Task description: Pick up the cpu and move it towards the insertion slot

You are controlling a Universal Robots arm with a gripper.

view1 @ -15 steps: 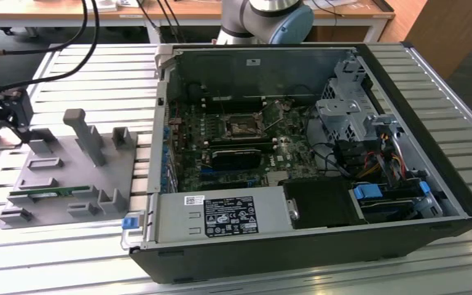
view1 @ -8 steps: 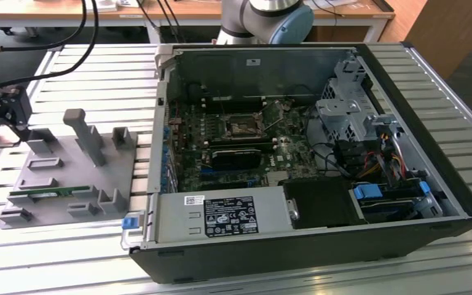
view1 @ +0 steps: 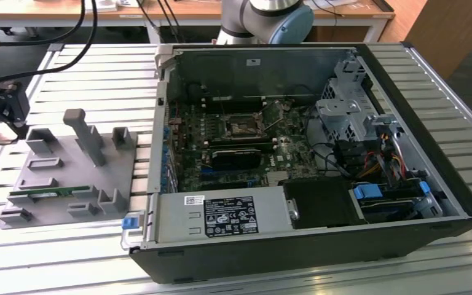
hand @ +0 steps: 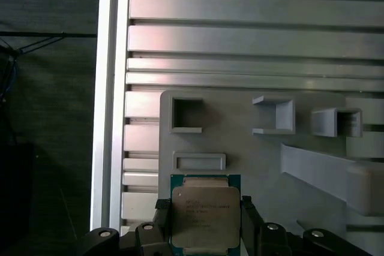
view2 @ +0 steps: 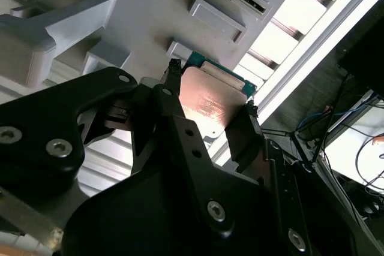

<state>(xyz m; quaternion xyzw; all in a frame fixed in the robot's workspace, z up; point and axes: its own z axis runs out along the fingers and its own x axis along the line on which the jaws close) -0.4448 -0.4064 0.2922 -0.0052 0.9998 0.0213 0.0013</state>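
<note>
Black tool (view2: 212,91) is clamped on the cpu (view2: 207,109) by two opposite edges, probably to leave its underside free for seating. The chip hangs over the grey tray (hand: 252,154) on the slatted counter (hand: 240,40), well apart from the slot (view1: 242,128) inside the open case (view1: 302,258).
</note>
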